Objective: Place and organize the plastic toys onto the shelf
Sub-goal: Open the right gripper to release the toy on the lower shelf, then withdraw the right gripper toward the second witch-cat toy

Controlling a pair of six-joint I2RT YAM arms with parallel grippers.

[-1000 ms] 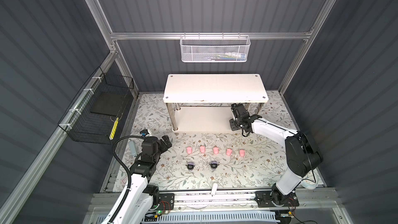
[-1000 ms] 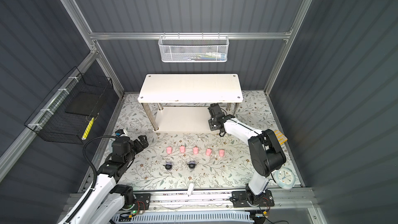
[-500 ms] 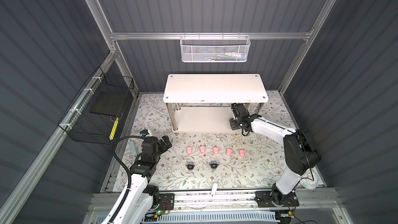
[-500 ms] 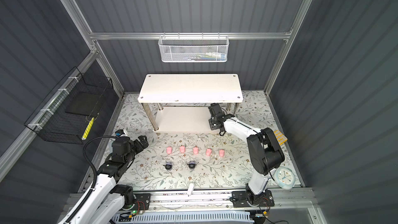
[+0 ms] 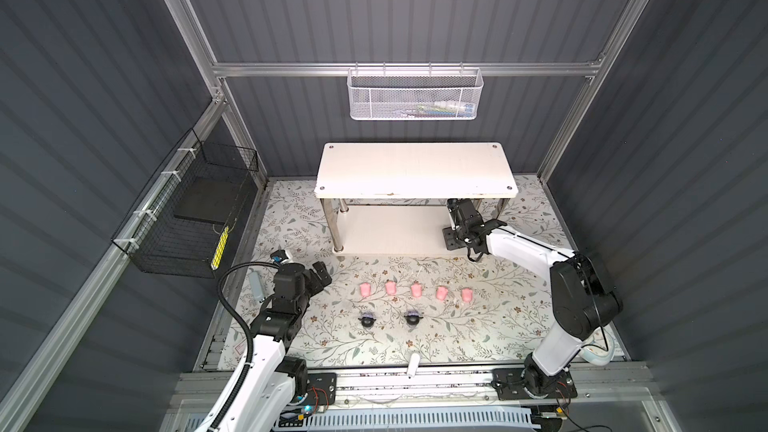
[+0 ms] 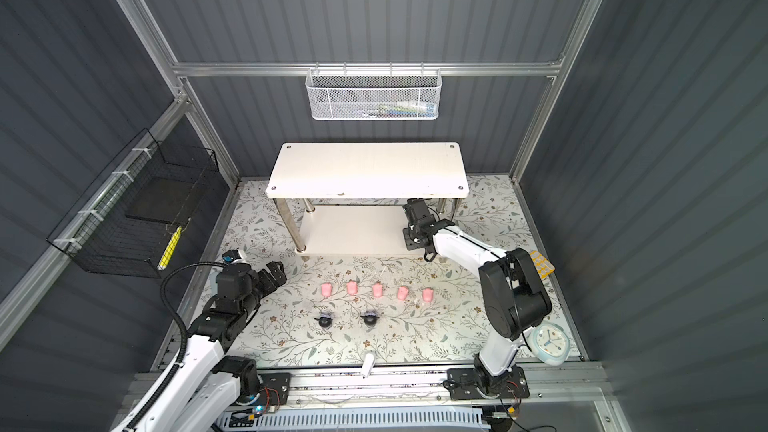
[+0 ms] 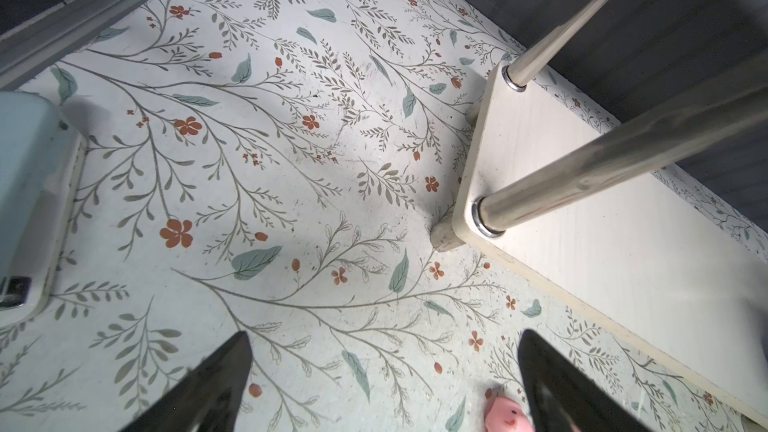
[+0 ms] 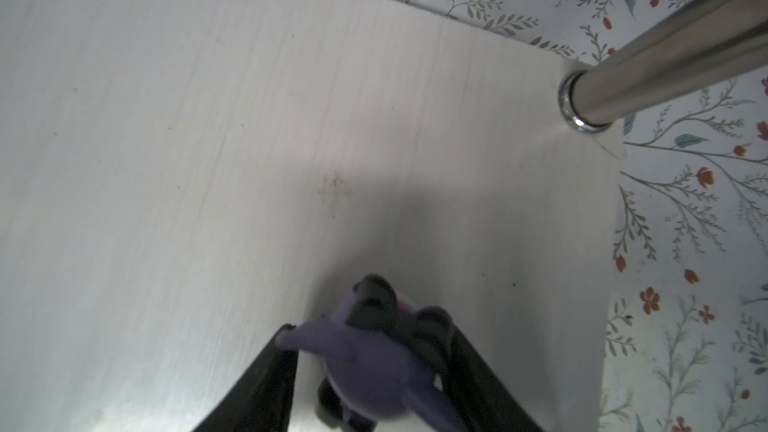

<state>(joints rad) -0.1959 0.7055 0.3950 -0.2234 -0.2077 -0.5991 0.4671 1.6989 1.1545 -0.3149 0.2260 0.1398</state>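
Observation:
The shelf (image 5: 415,168) stands at the back of the mat. My right gripper (image 8: 369,328) reaches under its top board at the right end of the lower board (image 8: 208,118). A purple toy (image 8: 370,371) with a black head stands on that board between the parted fingers, one arm touching a fingertip (image 8: 286,338). The gripper is open. Several pink toys (image 5: 416,290) stand in a row on the mat, with two purple toys (image 5: 367,320) (image 5: 412,317) in front of them. My left gripper (image 7: 384,338) hovers open and empty over the mat's left, a pink toy (image 7: 505,415) beside one finger.
A white mesh basket (image 5: 415,95) hangs on the back wall and a black wire basket (image 5: 187,218) on the left wall. A pale blue clock (image 6: 548,344) and a yellow calculator (image 6: 540,263) lie behind the right arm. A pale blue block (image 5: 256,286) lies at the mat's left edge.
The right gripper's jaws have parted round the purple toy at the lower board's right end. The right arm has barely shifted. The left arm has not moved.

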